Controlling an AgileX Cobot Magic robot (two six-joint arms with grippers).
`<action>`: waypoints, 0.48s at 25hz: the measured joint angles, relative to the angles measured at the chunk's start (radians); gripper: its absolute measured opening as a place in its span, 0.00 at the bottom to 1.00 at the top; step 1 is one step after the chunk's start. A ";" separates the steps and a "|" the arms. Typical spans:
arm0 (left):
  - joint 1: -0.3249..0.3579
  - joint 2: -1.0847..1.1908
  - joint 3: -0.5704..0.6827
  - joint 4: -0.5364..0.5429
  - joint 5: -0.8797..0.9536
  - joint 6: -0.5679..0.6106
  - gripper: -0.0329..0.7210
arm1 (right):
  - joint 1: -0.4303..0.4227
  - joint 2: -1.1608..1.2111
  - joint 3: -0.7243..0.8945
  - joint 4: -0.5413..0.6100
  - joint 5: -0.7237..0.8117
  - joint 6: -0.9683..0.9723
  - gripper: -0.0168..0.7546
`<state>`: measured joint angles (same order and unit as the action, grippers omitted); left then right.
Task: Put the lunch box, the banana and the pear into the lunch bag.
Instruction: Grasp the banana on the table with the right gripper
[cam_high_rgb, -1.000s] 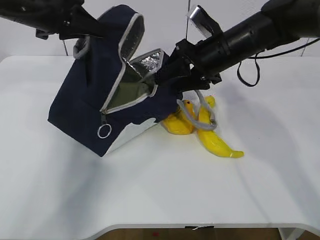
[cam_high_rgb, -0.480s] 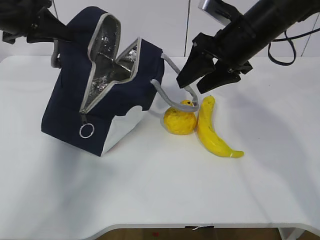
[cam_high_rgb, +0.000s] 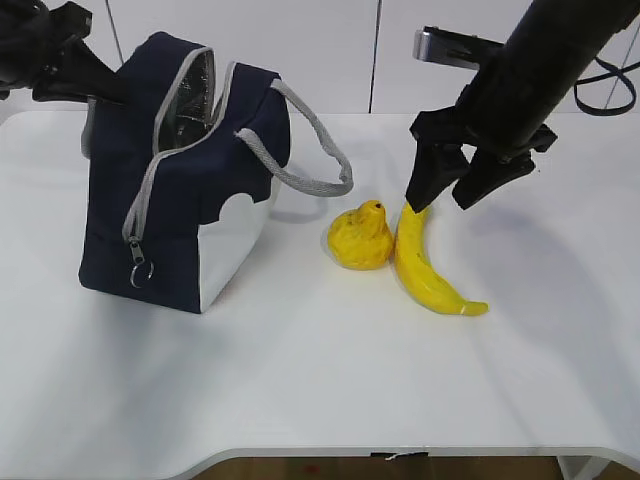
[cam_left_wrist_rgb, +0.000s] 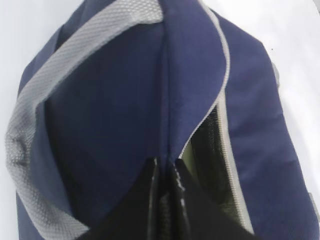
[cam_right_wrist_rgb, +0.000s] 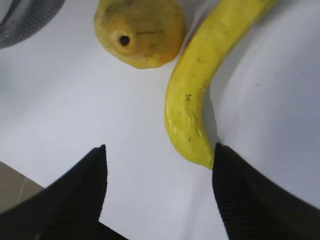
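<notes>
The navy lunch bag (cam_high_rgb: 180, 190) stands upright at the left with its zip open. My left gripper (cam_high_rgb: 98, 86) is shut on the bag's top fabric edge (cam_left_wrist_rgb: 166, 167). A sliver of pale green (cam_left_wrist_rgb: 192, 152) shows inside the opening; I cannot tell whether it is the lunch box. The pear (cam_high_rgb: 362, 237) and the banana (cam_high_rgb: 425, 265) lie side by side on the table, right of the bag. My right gripper (cam_high_rgb: 445, 192) hangs open over the banana's far end. In the right wrist view, the banana's (cam_right_wrist_rgb: 200, 90) tip is beside the right finger (cam_right_wrist_rgb: 235, 190) and the pear (cam_right_wrist_rgb: 142, 30) is further off.
The bag's grey webbing handle (cam_high_rgb: 310, 180) droops toward the pear without touching it. The white table (cam_high_rgb: 320, 380) reaches to a front edge near the bottom of the exterior view. A white wall stands behind.
The bag, tipped toward the right before, now stands upright and its handle has come off the fruit. The right gripper has moved from the bag's mouth to above the banana.
</notes>
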<state>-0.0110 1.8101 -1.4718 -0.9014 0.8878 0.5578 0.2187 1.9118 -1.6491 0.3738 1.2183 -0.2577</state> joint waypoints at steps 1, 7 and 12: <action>0.000 0.000 0.000 0.000 0.000 0.000 0.06 | 0.000 0.000 0.000 -0.017 0.000 0.006 0.70; 0.000 0.000 0.000 0.000 0.011 -0.002 0.06 | 0.002 0.032 0.000 -0.070 -0.002 0.018 0.70; 0.000 0.000 0.000 0.000 0.013 -0.002 0.06 | 0.002 0.057 0.000 -0.077 -0.065 0.020 0.70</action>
<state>-0.0110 1.8101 -1.4718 -0.9014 0.9009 0.5556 0.2203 1.9690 -1.6491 0.2967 1.1533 -0.2377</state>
